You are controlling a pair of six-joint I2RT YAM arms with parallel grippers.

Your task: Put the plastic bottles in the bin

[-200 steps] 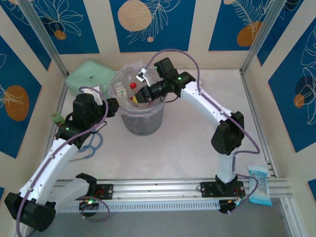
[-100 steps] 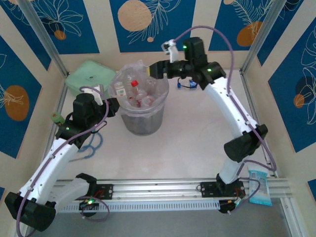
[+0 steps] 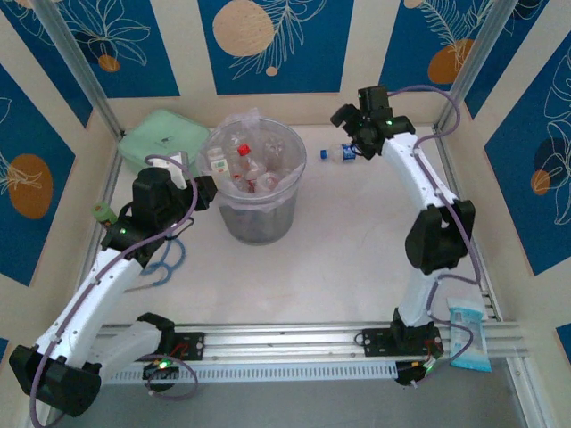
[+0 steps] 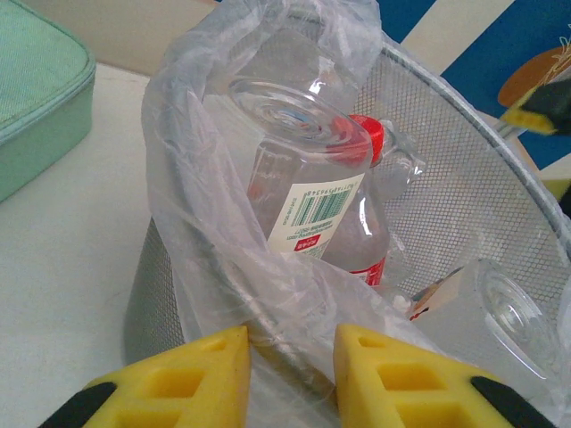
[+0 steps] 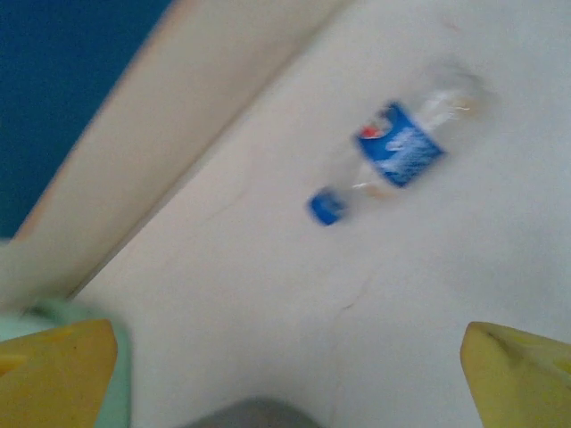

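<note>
We see one plastic bottle (image 3: 344, 153) left on the table (image 3: 339, 259). It lies flat near the far wall, to the right of the bin (image 3: 259, 223) and apart from it. Its long axis runs roughly along that wall, with the blue cap (image 5: 326, 207) pointing toward the bin. The right gripper (image 3: 346, 116) hovers above the bottle, a little to the far side, with its fingers spread wide and nothing between them. In its wrist view the bottle lies ahead and slanted to the line of the fingers, so we judge the wrist must turn before it descends. The right arm is clearly the nearer one. On the other side of the bin, the left gripper (image 4: 292, 379) waits part open beside the rim, holding nothing. Inside the bin we count at least three bottles (image 4: 312, 201); the rest of the heap is too tangled to count.
</note>
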